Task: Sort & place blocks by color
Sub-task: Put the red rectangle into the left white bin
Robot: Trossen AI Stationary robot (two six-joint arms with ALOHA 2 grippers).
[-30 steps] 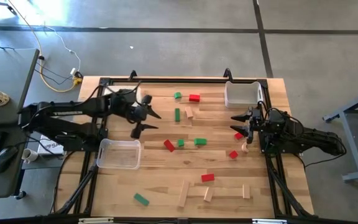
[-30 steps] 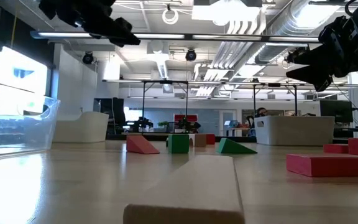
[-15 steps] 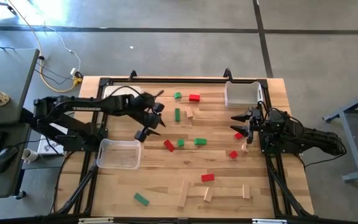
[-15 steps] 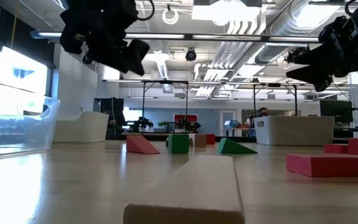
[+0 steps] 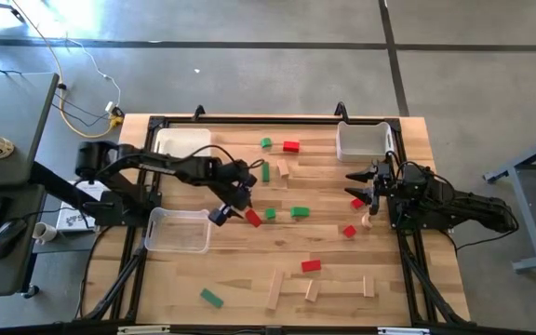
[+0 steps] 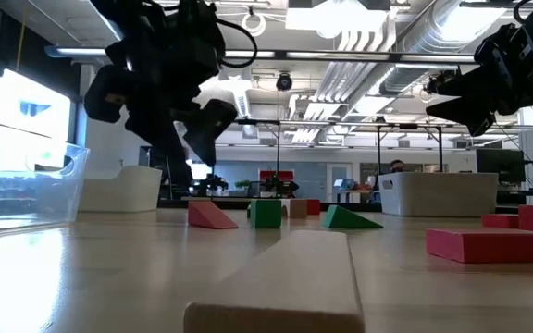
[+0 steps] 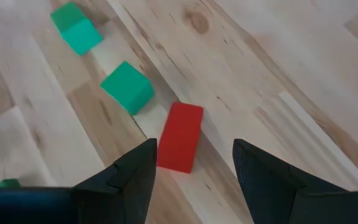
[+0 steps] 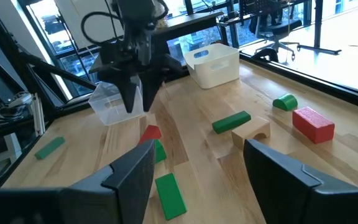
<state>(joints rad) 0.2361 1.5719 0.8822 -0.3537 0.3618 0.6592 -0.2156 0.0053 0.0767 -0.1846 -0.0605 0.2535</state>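
Red, green and plain wooden blocks lie scattered flat on the table. My left gripper (image 5: 235, 198) hangs open, slanting down, just above a red block (image 7: 180, 137) near the table's middle, without touching it. This red block (image 5: 253, 217) lies beside a green cube (image 7: 127, 87) and a green block (image 5: 299, 212). In the low view my left gripper (image 6: 179, 139) is still clear of the tabletop. My right gripper (image 5: 355, 186) waits open at the right side, above the table, holding nothing (image 8: 197, 165).
A clear bin (image 5: 177, 230) stands near-left of my left gripper. White bins stand at the far left (image 5: 182, 141) and far right (image 5: 361, 140). Near the far edge lie a green piece (image 5: 265, 142), a red one (image 5: 291, 146) and a green bar (image 5: 265, 171). Wooden bars (image 5: 274, 290) lie near the front edge.
My left gripper has come down and moved toward the table's right and near edges, tipping its fingers downward, until it hangs over the red block. Its fingers have stayed open. No block has moved.
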